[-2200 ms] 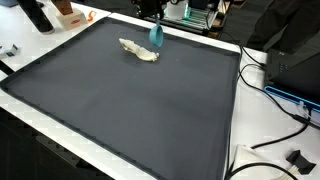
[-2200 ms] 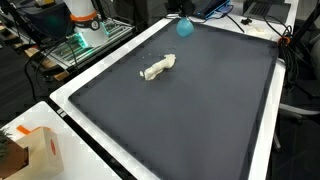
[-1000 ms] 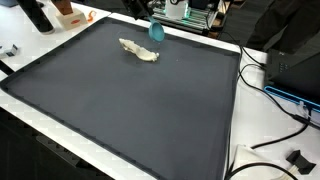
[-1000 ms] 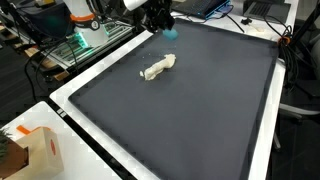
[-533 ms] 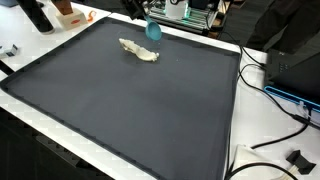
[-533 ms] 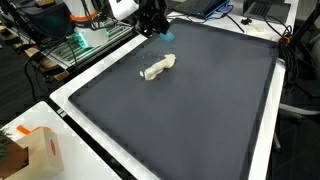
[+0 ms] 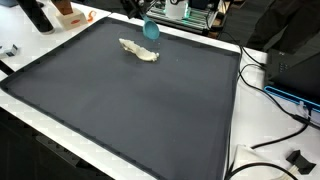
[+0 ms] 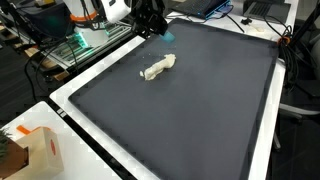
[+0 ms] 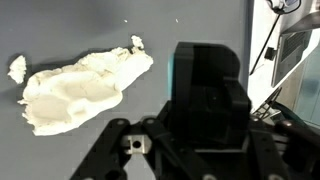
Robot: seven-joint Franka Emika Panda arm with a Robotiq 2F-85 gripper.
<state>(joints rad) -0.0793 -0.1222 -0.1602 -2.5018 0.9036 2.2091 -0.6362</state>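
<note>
A cream, crumpled lumpy thing (image 7: 139, 50) lies on the dark mat (image 7: 130, 110) near its far edge; it also shows in an exterior view (image 8: 157, 68) and at the upper left of the wrist view (image 9: 80, 85). My gripper (image 8: 156, 28) hovers just past it at the mat's edge, and is seen too in an exterior view (image 7: 142, 16). It is shut on a small teal object (image 7: 151, 29), which hangs below the fingers (image 8: 167, 37). In the wrist view the black gripper body (image 9: 205, 115) hides most of the teal object; only a thin teal edge (image 9: 172, 75) shows.
The mat lies on a white table (image 8: 75, 105). A dark cylinder and a tan box (image 7: 66, 12) stand at one corner. A cardboard box (image 8: 30, 152) sits off the mat. Cables (image 7: 262, 100) and black equipment (image 7: 300, 60) lie along one side.
My gripper has carried the teal object along the mat's far edge, closer to the cream thing. The cream thing has not moved.
</note>
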